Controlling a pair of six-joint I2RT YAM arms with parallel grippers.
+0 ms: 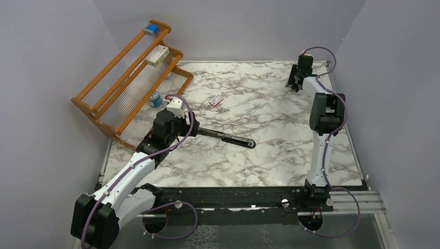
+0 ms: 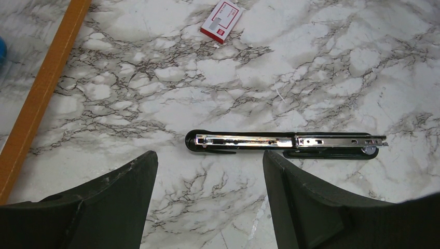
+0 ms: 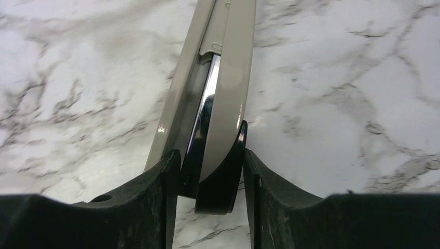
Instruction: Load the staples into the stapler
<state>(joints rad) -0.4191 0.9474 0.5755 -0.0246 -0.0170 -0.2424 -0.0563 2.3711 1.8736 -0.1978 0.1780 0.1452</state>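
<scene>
Left wrist view, entries:

1. Left gripper [image 2: 208, 162]: fingers [image 2: 129, 181] spread wide, holding nothing, hanging above the table.
2. Stapler [image 2: 285, 141]: slim, black, lying flat and swung open with its silver rail upward. Its rounded end lies just ahead of the gap between the fingers, and the rest runs out past the right-hand finger. It touches neither finger. No staple strip shows in the rail.
3. Staple packet [image 2: 222, 21]: red and white, well beyond the fingertips on the far side of the stapler. No loose strip shows.

Right wrist view, entries:

4. Right gripper [image 3: 210, 166]: fingers narrow, flanking a light grey stapler-like tool [image 3: 228, 78] that runs straight away from the fingertips. They sit close on both sides; whether they pinch it cannot be told.

Step, judged: early. The stapler is open for loading and no staples have been fetched. The next move calls for a strip from the packet, a thin piece needing a fine pinch, set square along the rail. The left fingers are well placed to steady the stapler. The right fingers sit on a thing the task does not need, and would have to leave it.

Surface: table [image 1: 290, 135], white marble pattern with grey veining, smooth and faintly glossy.

Room: plain pale grey-lilac walls [image 1: 233, 26] on three sides. A wooden rack [image 1: 124, 78] stands left of the left fingers with small boxes on it.
</scene>
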